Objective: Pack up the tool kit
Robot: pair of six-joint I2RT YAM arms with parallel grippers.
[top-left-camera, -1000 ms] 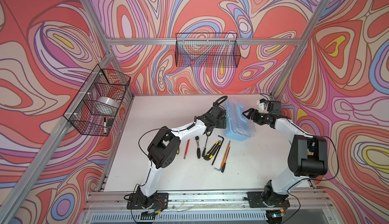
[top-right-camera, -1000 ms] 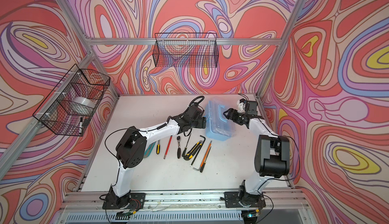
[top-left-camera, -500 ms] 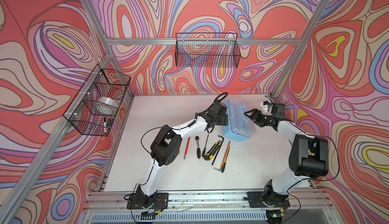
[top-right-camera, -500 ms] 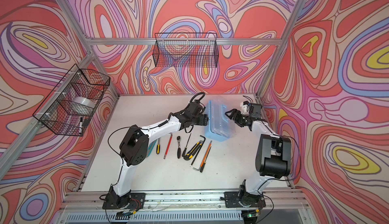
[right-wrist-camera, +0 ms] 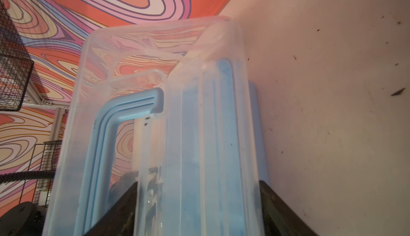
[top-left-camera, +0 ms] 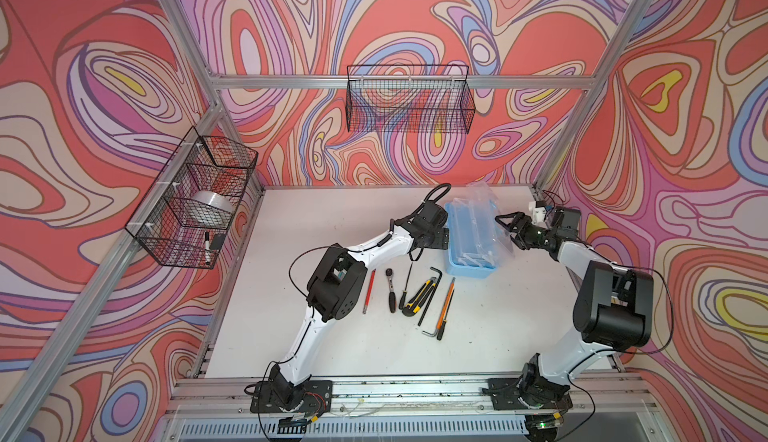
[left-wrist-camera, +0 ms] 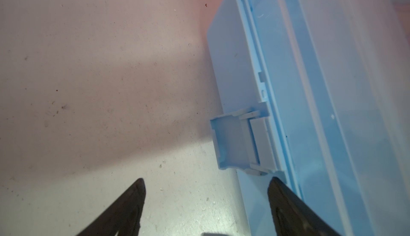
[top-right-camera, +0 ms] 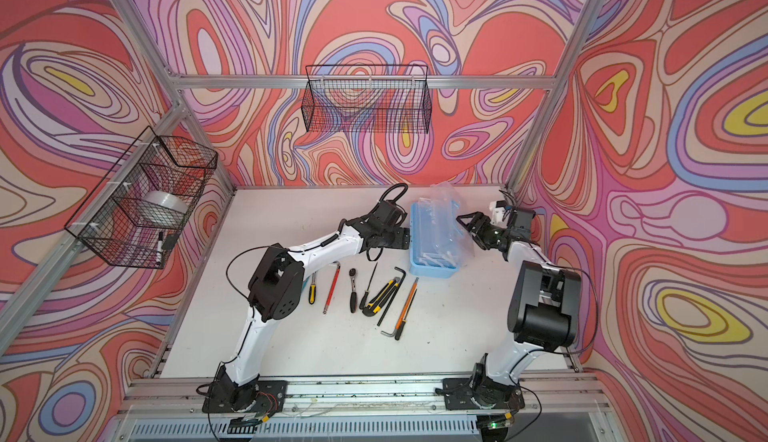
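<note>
Swung up since earlier, the clear plastic lid of the light-blue rectangular case sits between the wide jaws of the right claw; pinched or not, I cannot tell. The left claw gapes empty beside its latch. Opening seems underway; next, fetch the loose hand tools in front of it.

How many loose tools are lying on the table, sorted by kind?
screwdrivers: 3
hex keys: 2
black ratchet: 1
red-handled tool: 1
utility knife: 1
teal tool: 1
Total: 9
</note>
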